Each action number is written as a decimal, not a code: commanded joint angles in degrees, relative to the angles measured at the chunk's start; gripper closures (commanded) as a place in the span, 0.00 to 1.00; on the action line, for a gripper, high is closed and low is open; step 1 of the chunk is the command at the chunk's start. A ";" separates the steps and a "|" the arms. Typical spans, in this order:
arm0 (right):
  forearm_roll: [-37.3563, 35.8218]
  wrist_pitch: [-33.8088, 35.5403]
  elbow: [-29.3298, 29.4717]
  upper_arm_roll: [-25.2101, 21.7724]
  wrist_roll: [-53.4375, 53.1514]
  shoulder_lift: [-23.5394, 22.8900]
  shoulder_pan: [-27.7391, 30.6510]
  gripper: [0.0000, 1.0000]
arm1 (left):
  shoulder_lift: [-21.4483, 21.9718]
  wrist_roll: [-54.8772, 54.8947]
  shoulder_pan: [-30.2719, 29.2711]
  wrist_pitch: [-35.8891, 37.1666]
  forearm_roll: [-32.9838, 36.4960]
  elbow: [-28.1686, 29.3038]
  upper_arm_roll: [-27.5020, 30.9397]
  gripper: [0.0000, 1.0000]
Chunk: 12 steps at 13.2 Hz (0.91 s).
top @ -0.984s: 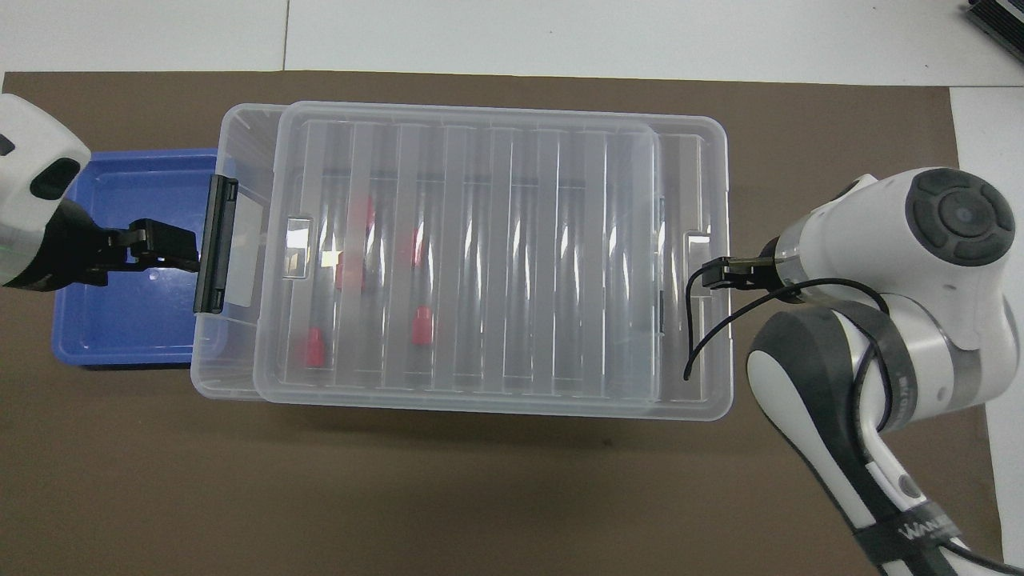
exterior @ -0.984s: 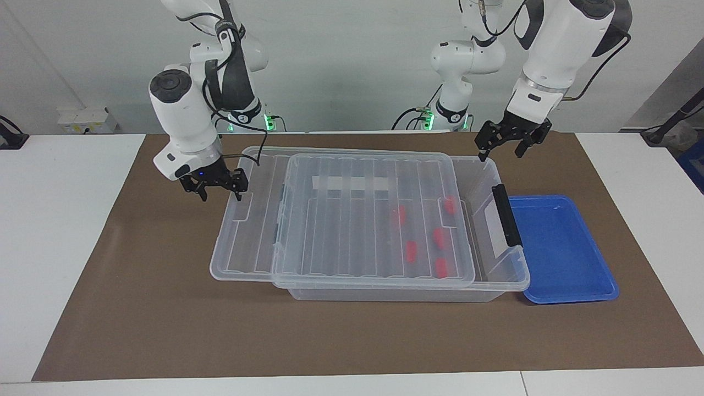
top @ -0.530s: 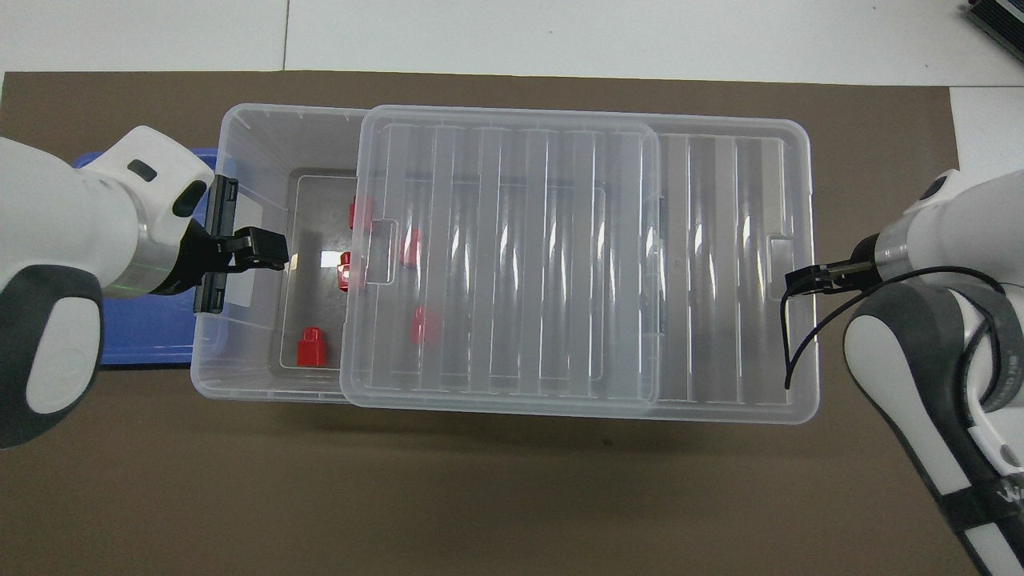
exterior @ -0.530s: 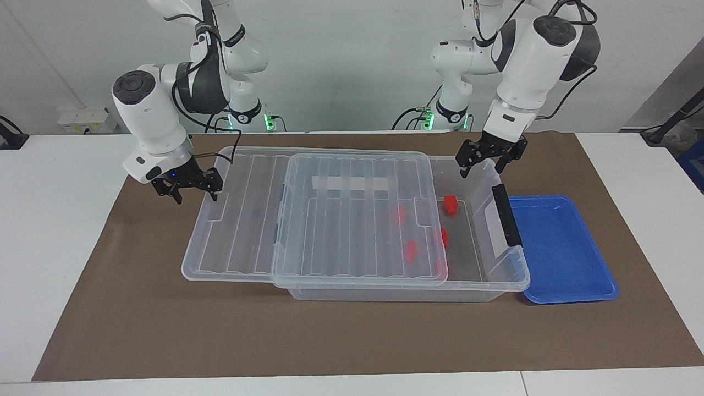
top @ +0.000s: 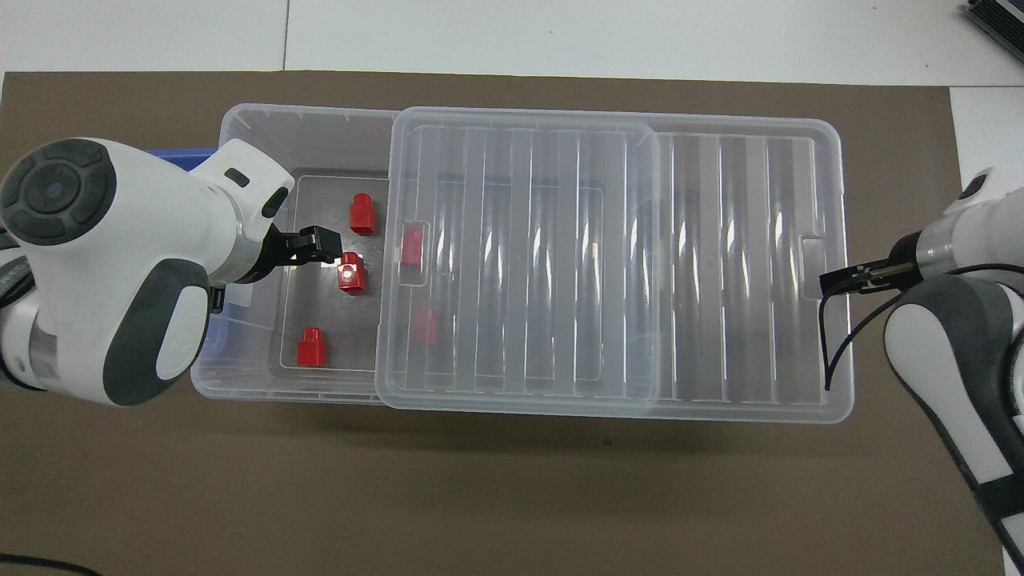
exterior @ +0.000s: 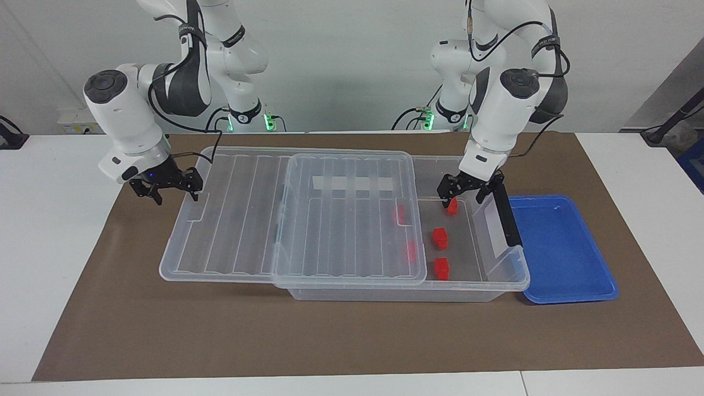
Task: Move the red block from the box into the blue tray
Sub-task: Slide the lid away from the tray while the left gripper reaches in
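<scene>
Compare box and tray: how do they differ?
The box is clear; the tray is blue. The box is bigger and deeper; the tray is shallow. The box holds red blocks and is partly covered by a lid; the tray is empty and has no lid. Both are rectangular plastic, side by side on the brown mat.

White arms, grey joints, black cables.

White table (exterior: 66, 231): brown mat (exterior: 352, 335) on top.
</scene>
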<state>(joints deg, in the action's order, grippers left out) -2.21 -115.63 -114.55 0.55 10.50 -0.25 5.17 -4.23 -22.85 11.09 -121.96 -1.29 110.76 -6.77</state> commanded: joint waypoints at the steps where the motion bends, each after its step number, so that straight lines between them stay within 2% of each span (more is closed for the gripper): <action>1: -1.48 -0.73 -1.38 0.50 0.93 0.95 1.07 0.09 | -0.69 -3.42 0.77 -4.67 1.20 2.52 0.44 0.00; 3: -1.48 -0.73 -1.38 0.15 1.19 0.95 1.34 0.09 | -1.65 -3.61 0.86 -10.47 1.20 5.59 0.53 0.01; 8: -1.48 -0.47 -1.03 0.15 2.51 0.78 2.30 0.08 | -5.17 -4.04 2.17 -17.15 1.20 9.02 0.53 0.02; 10: -1.40 0.32 0.72 0.15 2.07 0.78 1.69 0.04 | -5.70 -4.48 3.06 -19.80 1.20 11.05 0.53 0.03; 12: -1.31 1.63 2.83 0.67 0.85 0.78 1.43 0.03 | -8.06 -4.57 3.76 -21.47 1.29 11.14 0.62 0.06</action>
<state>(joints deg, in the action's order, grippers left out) -2.21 -115.58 -113.46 0.53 11.68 -0.13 6.40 -10.96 -25.96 13.43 -140.45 -1.28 120.83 -7.00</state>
